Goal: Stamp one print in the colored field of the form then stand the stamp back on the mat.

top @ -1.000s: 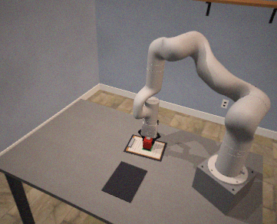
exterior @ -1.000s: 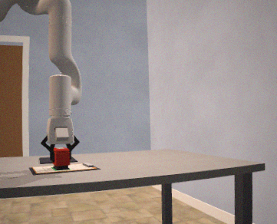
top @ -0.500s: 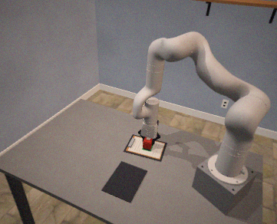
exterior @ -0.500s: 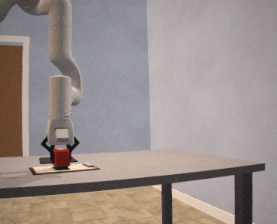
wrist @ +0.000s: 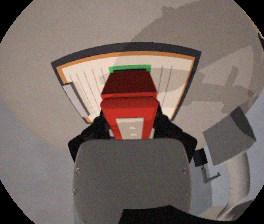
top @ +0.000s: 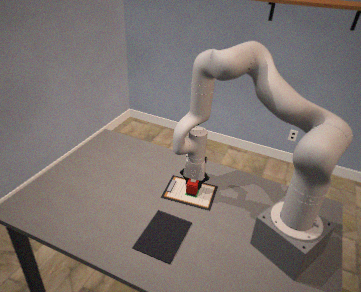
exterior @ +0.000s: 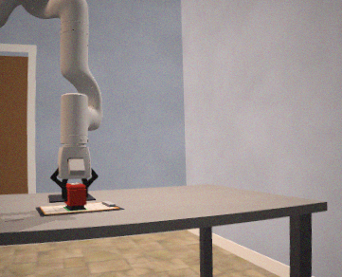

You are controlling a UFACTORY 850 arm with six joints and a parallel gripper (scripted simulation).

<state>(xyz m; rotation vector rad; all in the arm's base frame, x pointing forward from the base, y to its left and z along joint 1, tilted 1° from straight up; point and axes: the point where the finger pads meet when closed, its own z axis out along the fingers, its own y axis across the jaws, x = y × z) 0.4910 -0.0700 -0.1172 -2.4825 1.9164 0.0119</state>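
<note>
The red stamp (top: pixel 191 188) (exterior: pixel 76 194) (wrist: pixel 128 103) stands on the form (top: pixel 175 194) (exterior: pixel 48 209) (wrist: pixel 83 76), a white sheet with an orange border. It covers most of the green field (wrist: pixel 130 68), of which only a strip shows past its far side; a green edge also shows at its foot in the exterior view (exterior: pixel 74 208). The stamp looks low and pressed down. My gripper (top: pixel 192 184) (exterior: pixel 75 186) (wrist: pixel 131 100) is shut on the stamp from above, with the arm upright over it. The dark mat (top: pixel 162 236) lies empty nearer the table's front.
The robot's base (top: pixel 296 235) stands on the table's right side. The grey table (top: pixel 76 190) (exterior: pixel 214 204) has its edges at left and front. A small grey clip (exterior: pixel 109 204) lies at the form's end.
</note>
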